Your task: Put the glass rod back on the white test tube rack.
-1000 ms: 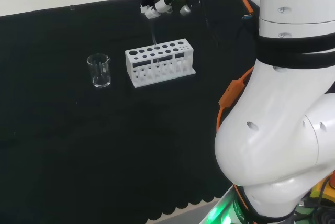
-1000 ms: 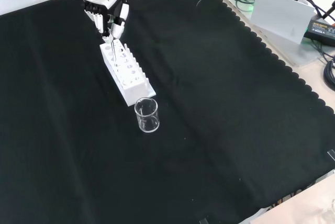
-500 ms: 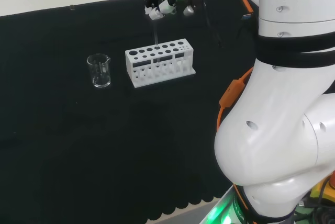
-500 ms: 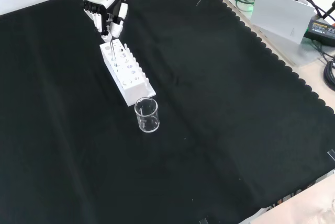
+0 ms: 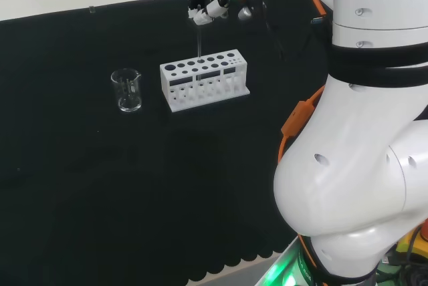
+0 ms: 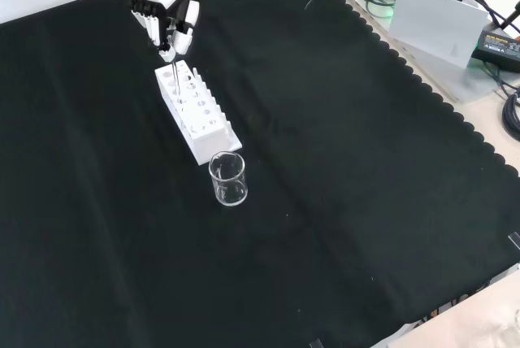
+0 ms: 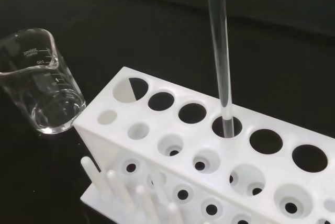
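The white test tube rack [image 5: 204,80] stands mid-cloth, with its rows of round holes facing up. My hand [image 5: 219,3] hovers above its far side, fingers curled and pinching the top of the clear glass rod [image 5: 199,40]. The rod hangs nearly upright. In the wrist view the glass rod [image 7: 220,62] has its lower end at the mouth of a hole in the rack [image 7: 172,124], in the row farther from the pegs. From the front, the hand [image 6: 166,8] is above the rack's [image 6: 197,116] far end, and the thin rod [image 6: 172,74] drops from the fingertips.
A clear glass beaker [image 5: 127,90] stands to the left of the rack in the head view and in front of it as the beaker [image 6: 228,179] shows from the front. White pegs [image 7: 125,198] line the rack's base. Boxes and cables [image 6: 439,6] lie beyond the cloth's scalloped edge.
In the head view the hand has shifted a little to the right, with the rod still pinched. Rack and beaker have not moved.
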You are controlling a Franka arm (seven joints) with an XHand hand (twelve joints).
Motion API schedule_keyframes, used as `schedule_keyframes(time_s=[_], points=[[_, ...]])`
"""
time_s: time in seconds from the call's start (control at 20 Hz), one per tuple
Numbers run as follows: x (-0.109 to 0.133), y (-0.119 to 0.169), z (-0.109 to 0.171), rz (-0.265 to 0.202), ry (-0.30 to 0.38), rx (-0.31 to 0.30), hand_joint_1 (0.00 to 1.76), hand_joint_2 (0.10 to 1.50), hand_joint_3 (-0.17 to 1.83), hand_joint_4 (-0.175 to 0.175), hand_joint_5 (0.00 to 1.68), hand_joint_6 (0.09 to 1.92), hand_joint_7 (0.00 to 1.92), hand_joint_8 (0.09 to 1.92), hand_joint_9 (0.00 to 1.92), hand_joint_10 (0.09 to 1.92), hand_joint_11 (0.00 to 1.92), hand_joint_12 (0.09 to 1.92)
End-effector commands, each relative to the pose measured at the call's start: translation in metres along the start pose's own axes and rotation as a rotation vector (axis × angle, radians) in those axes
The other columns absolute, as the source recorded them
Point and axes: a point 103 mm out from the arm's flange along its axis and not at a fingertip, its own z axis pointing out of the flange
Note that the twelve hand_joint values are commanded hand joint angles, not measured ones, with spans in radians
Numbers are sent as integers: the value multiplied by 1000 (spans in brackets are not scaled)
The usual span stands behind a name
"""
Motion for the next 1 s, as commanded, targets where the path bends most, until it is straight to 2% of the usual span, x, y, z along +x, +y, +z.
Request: schedule_keyframes(time_s=[0.05,0.2,0.35,0.55,0.75,1.0], points=[[1,0,-5,-25,32,0,1314,1046,-175,-175,1317,426,1384,381,1832,414,1705,636],[2,-1,-5,-31,35,14,1312,1044,-175,-175,1321,407,1400,336,1839,353,1725,602],[1,-1,-3,-30,41,28,1397,1000,-175,-175,1124,510,1530,87,1873,243,1747,589],[2,2,-3,-33,51,59,1308,881,-175,-175,860,734,1542,87,1917,129,1806,553],[2,4,-2,-34,67,67,1300,859,-175,-175,695,779,1475,87,1920,101,1850,549],[0,1,-5,-30,67,55,1272,868,-175,-175,607,760,1420,87,1920,105,1904,560]])
